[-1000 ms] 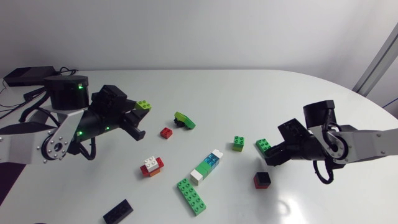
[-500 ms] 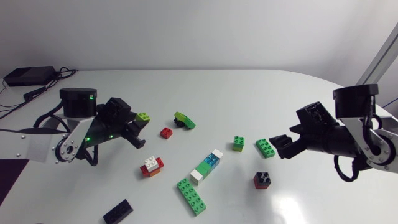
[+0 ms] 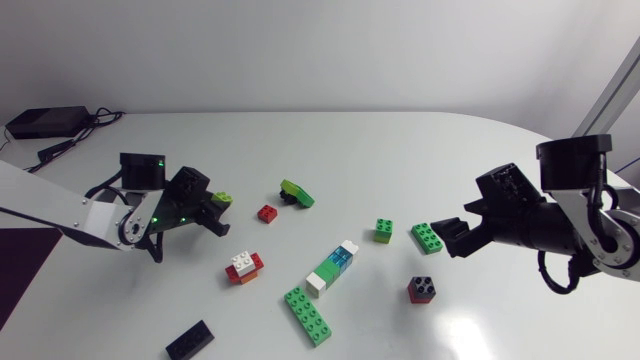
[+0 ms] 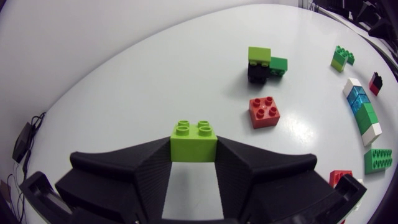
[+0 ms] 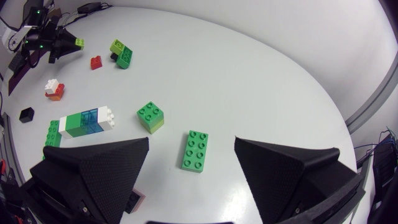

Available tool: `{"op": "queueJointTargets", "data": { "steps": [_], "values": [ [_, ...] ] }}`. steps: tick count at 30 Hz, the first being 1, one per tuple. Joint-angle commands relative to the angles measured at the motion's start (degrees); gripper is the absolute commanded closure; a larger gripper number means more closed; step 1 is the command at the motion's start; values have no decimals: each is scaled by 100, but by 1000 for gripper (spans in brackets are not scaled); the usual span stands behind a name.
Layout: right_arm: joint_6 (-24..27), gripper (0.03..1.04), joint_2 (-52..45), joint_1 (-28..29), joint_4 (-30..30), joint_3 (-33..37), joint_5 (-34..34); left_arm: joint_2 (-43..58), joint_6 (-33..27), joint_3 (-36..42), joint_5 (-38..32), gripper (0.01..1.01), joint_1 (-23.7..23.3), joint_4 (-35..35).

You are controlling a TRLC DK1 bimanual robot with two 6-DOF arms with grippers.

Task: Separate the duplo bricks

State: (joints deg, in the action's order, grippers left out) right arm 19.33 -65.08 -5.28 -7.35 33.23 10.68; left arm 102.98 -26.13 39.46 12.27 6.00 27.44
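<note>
My left gripper (image 3: 216,207) (image 4: 194,148) is shut on a lime brick (image 3: 226,198) (image 4: 194,139), held just above the table at the left. Ahead of it lie a small red brick (image 3: 266,212) (image 4: 264,111) and a green, lime and black cluster (image 3: 296,192) (image 4: 264,64). My right gripper (image 3: 455,235) (image 5: 191,142) stands open at the right. A green eight-stud brick (image 3: 427,237) (image 5: 194,150) lies flat on the table below the gap between its fingers, untouched. A white, green and blue stack (image 3: 332,268) (image 5: 82,121) lies mid-table.
Loose on the table are a lime-green brick (image 3: 384,230) (image 5: 151,117), a black-on-red brick (image 3: 422,289), a long green brick (image 3: 308,315), a white-on-red pair (image 3: 243,266) and a flat black brick (image 3: 190,340).
My right gripper opened, let the green eight-stud brick down on the table and drew back to the right. My left arm sank and pulled left with the lime brick.
</note>
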Motion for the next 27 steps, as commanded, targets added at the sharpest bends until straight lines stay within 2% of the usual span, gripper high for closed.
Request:
{"op": "queueJointTargets", "data": {
  "steps": [1, 14, 15, 27],
  "values": [
    [-44, 75, -49, -26, -3, -142, 22, 354, 134, 176, 74, 710, -37, 139],
    [-52, 75, -93, -87, 59, -107, 22, 759, 240, 141, 74, 682, -117, 341],
    [-52, 75, -101, -105, 59, -98, 22, 768, 231, 114, 82, 659, -125, 341],
    [-211, 75, -145, -430, -73, 254, -39, 768, 187, -202, 205, 657, -187, 438]
  ]
}}
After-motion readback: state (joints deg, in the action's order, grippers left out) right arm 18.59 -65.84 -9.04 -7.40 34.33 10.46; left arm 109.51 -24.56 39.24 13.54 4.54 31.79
